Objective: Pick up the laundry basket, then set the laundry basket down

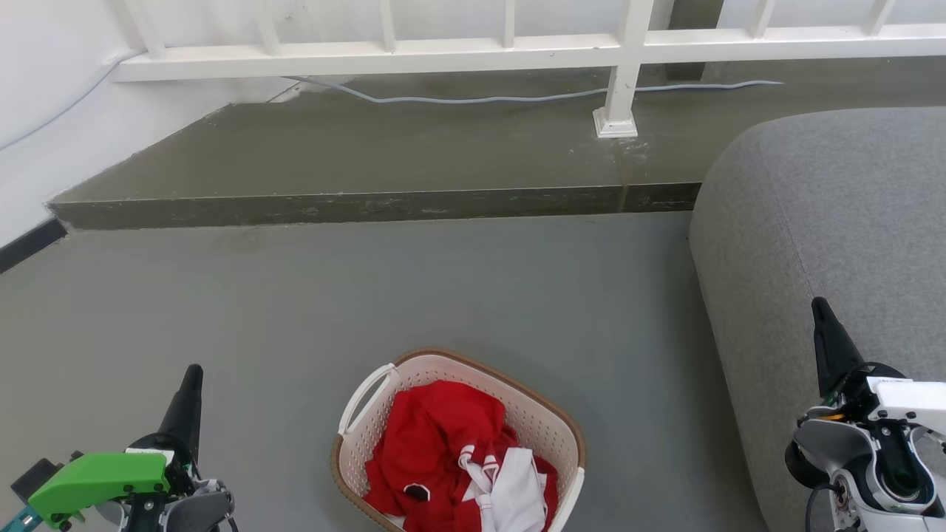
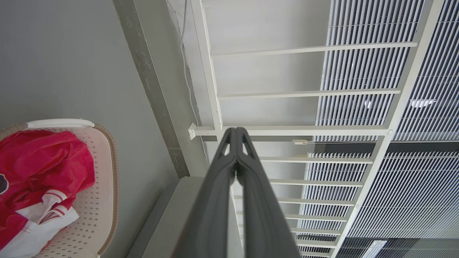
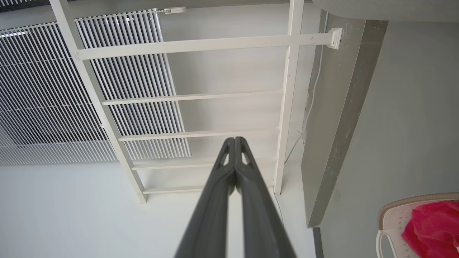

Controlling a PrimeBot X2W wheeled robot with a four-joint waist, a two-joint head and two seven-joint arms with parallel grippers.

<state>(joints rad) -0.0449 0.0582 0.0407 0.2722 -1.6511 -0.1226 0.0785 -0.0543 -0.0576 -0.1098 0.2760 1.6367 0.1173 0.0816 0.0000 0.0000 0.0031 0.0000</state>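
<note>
The laundry basket [image 1: 543, 432], cream-white and perforated with a brown rim and a white loop handle, stands on the grey floor at the bottom middle of the head view, holding red and white clothes. It also appears at the left of the left wrist view as the basket [image 2: 102, 186] and at the lower right of the right wrist view as the basket [image 3: 394, 215]. My left gripper [image 1: 194, 372] is shut, well to the basket's left and apart from it. My right gripper [image 1: 819, 303] is shut, far to the basket's right, over the sofa. In each wrist view the fingers meet at the tips, left gripper [image 2: 235, 129], right gripper [image 3: 235, 139].
A grey sofa [image 1: 828, 244] fills the right side. A raised concrete step [image 1: 369, 207] crosses behind the floor, with a white railing [image 1: 621, 66] and a grey cable [image 1: 480, 98] on it. A white wall runs along the left.
</note>
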